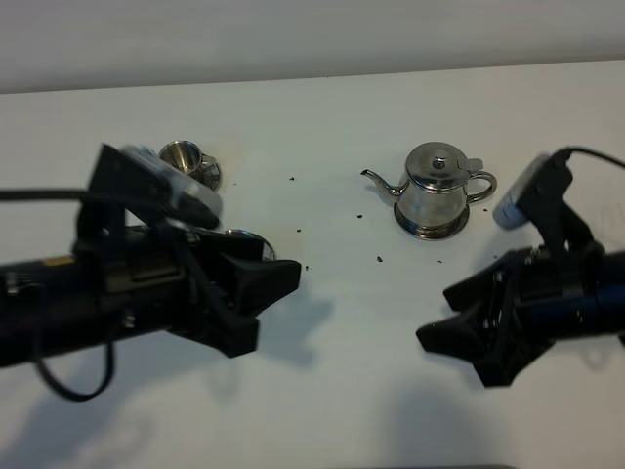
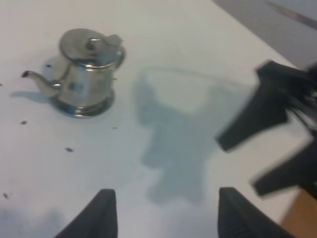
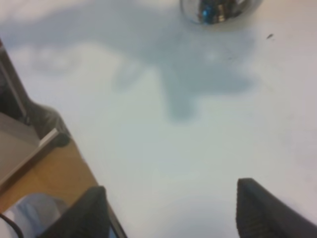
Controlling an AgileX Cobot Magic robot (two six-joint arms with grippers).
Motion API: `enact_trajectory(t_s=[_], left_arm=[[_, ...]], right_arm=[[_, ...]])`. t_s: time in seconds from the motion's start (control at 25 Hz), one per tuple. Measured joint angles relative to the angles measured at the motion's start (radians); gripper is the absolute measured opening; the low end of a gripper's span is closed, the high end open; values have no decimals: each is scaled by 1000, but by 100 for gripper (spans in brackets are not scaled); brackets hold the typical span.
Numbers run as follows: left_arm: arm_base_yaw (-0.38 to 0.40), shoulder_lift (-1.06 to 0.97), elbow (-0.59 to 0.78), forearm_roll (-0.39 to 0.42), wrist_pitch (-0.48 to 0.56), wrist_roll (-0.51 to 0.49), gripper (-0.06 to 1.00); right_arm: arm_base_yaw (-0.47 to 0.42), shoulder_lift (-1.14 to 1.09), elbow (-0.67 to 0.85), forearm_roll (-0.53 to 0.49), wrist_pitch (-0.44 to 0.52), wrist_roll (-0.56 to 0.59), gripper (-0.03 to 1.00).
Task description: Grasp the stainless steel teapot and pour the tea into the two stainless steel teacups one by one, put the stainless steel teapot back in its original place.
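Observation:
The stainless steel teapot stands upright on a round steel disc, the original place, at the back right, with its spout pointing left. One stainless steel teacup sits on its saucer at the back left. A shiny rim of the other teacup peeks out behind my left arm. My left gripper hovers open and holds nothing, left of the middle. My right gripper is open and holds nothing, in front of the teapot. A steel piece is cut off by the right wrist view's edge.
Small dark specks are scattered on the white table between the cups and the teapot. In the right wrist view the table's edge runs beside a wooden floor.

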Motion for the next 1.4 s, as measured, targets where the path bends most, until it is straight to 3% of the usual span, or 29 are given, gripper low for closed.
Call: enact_trajectory(t_s=[0.24,0.36,0.44,0.56,0.76,0.88,1.4], left_arm=[[63,-49,-175,710,430,-725,48],[65,-77,-193,943,618,-933,47],[66,-114,-176,1034,687,-1004,46],[66,-215,-101,1099,725,-1040,46],[66,-417,49,1147,673,-1039,45],[66,-529,108,1149,674,-1032,45],[66,-839,140,1093,741,-963,45]], right_arm=[[0,-4,-78,-84,17,118,53],[0,-4,-101,-98,25,148,53],[0,-4,-124,-110,38,164,53],[0,-4,-160,-114,66,180,53],[0,-4,-204,-116,104,185,53],[0,-4,-206,-117,114,188,53],[0,-4,-206,-123,141,188,53]])
